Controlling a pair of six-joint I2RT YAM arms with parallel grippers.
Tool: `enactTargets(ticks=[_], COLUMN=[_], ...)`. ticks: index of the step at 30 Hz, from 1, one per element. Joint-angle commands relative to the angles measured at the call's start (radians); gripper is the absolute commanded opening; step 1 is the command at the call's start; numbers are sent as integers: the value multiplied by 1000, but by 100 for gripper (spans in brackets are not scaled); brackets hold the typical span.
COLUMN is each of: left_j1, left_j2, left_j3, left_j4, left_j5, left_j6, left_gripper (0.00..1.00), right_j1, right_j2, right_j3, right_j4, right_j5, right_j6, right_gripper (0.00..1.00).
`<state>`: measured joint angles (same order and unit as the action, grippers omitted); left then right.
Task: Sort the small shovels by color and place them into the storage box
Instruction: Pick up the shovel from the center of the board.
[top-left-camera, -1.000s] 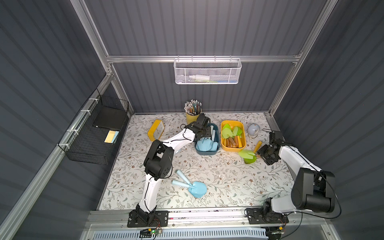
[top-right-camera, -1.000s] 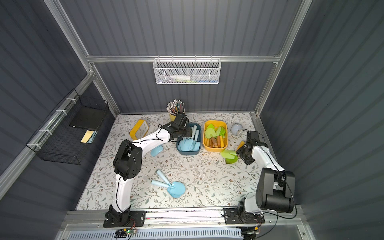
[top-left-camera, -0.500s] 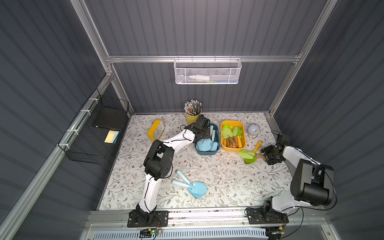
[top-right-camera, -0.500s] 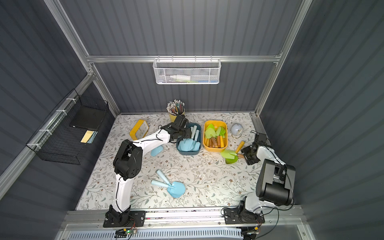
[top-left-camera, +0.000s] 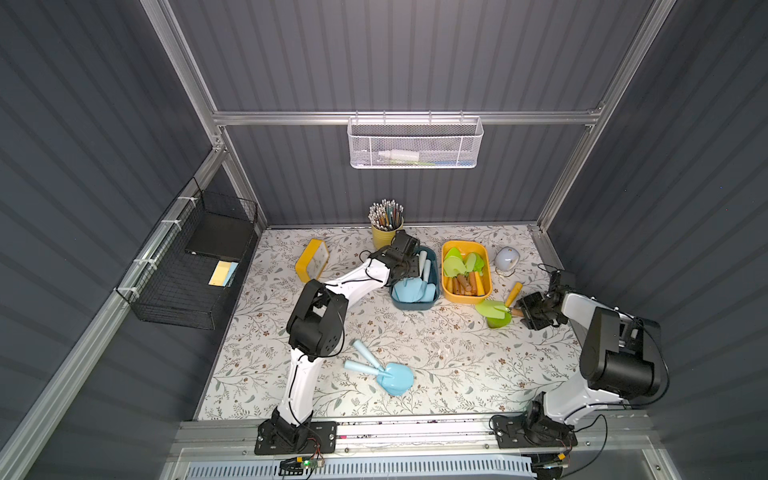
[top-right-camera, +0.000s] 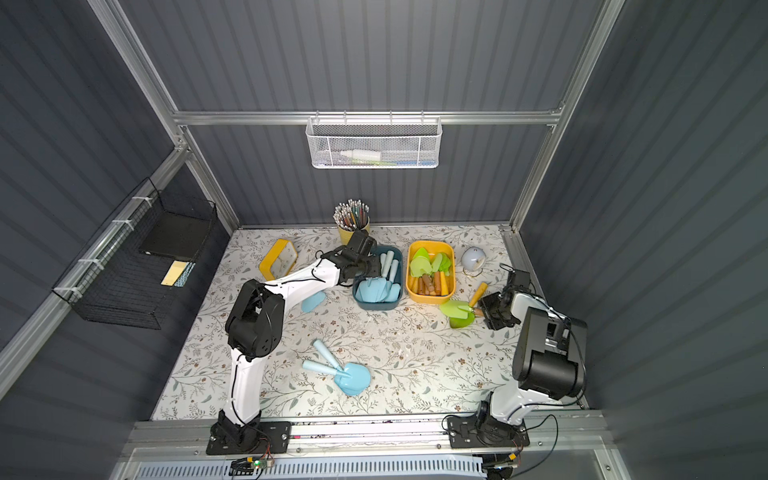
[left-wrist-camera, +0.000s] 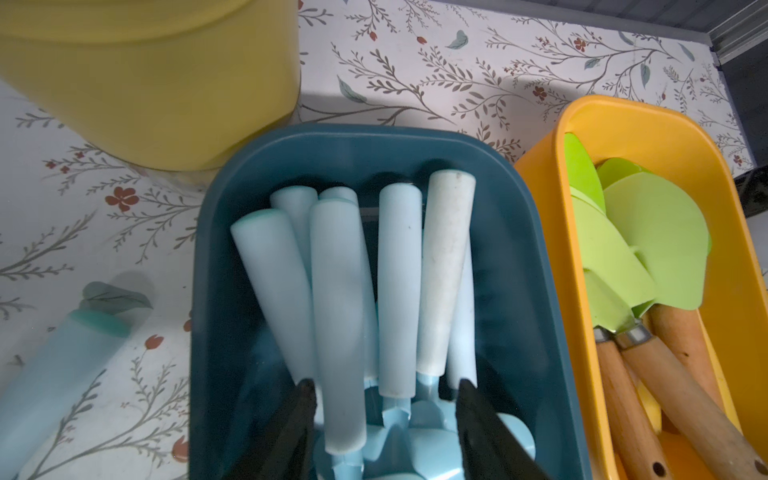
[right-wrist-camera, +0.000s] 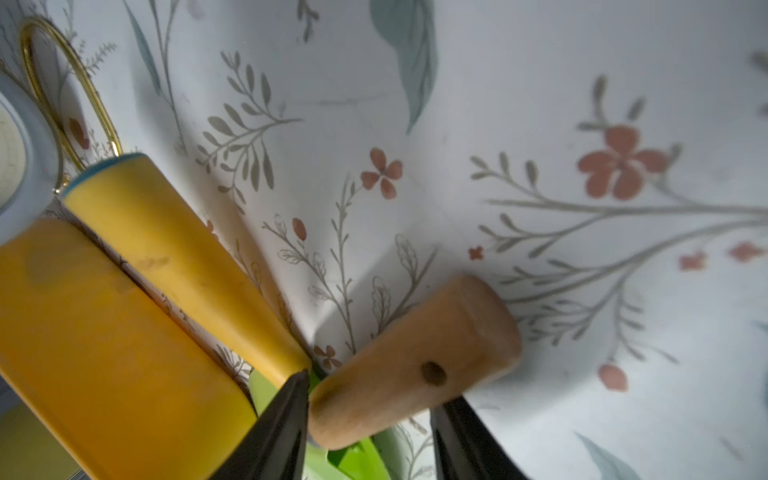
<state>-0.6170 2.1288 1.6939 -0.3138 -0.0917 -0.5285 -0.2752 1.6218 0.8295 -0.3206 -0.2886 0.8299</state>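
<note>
Note left tool (left-wrist-camera: 384, 382), jaws apart and gripping nothing, above pale blue shovels (left-wrist-camera: 399, 282) inside teal box (top-left-camera: 415, 305) at 12 o'clock of table (top-left-camera: 436, 353). Note right tool (right-wrist-camera: 378, 386) straddling brown-handled green shovel (right-wrist-camera: 415, 361) at 3 o'clock; grip firmness indeterminate. Locate two loose blue shovels (top-left-camera: 395, 376) at 6 o'clock.

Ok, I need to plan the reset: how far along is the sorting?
Mostly done: blues fill the blue bin, greens the yellow bin. In hand: right gripper straddles a brown-handled green shovel. Remaining: its yellow-handled neighbour and three loose blue shovels on the table.
</note>
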Motion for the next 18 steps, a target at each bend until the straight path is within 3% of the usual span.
enactTargets(ticks=[1, 5, 10, 18], left_j1=[3, 3, 3, 3], left_j2=[-53, -44, -31, -39], left_j3=[-16, -16, -15, -18], left_j4=[-19, -16, -11, -10], left_j5=[-13, -4, 7, 1], left_j6=[-13, -13, -13, -13], left_gripper=[56, 56, 56, 56], right_j1=[1, 15, 16, 16], right_j2=[-2, -97, -193, -75], right_j3=[-80, -113, -38, 172], right_j4=[-89, -139, -203, -226], right_j5=[43, 7, 89, 128], right_j6=[-8, -20, -63, -114], right_gripper=[51, 52, 52, 51])
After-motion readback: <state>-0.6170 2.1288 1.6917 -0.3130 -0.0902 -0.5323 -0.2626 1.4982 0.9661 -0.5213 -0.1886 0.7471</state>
